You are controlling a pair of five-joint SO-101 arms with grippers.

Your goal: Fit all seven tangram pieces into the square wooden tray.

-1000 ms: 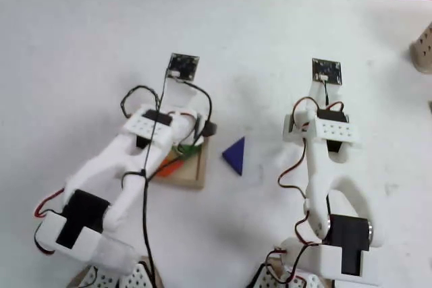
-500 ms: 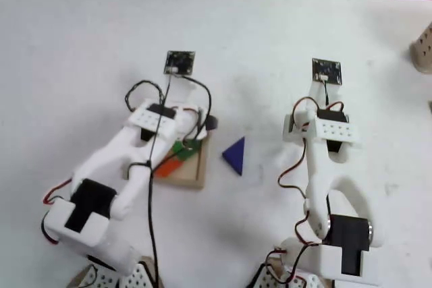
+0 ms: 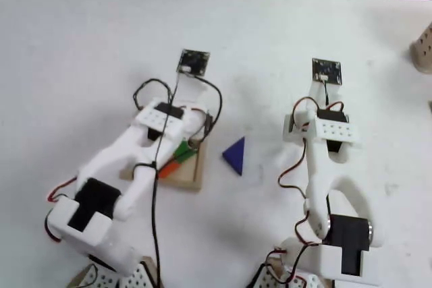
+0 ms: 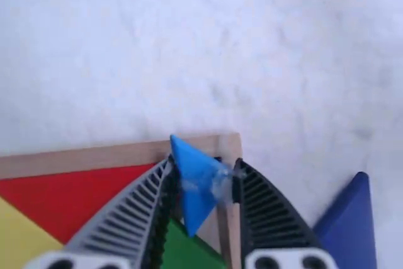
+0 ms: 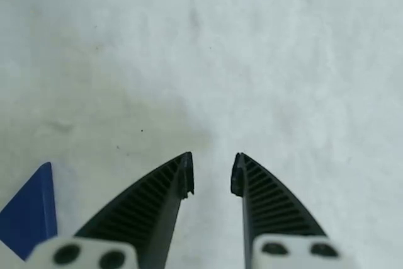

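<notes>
My left gripper (image 4: 203, 174) is shut on a small light-blue triangle (image 4: 196, 177), held over the corner of the square wooden tray (image 4: 228, 143). Red (image 4: 75, 193), yellow (image 4: 19, 237) and green (image 4: 189, 250) pieces lie in the tray. In the high view the left arm (image 3: 162, 121) covers most of the tray (image 3: 189, 179), with green and orange pieces (image 3: 177, 156) showing. A dark-blue triangle (image 3: 234, 156) (image 4: 349, 218) (image 5: 28, 215) lies on the table between the arms. My right gripper (image 5: 211, 173) is open over bare table, with nothing between its fingers.
The white table spreads around both arms. A small black square circuit board is mounted on each arm (image 3: 194, 63) (image 3: 327, 71). A pale perforated object (image 3: 423, 48) stands at the table's far right edge.
The left arm has swung to the right over the tray, toward its corner nearest the dark-blue triangle. The right arm has not moved.
</notes>
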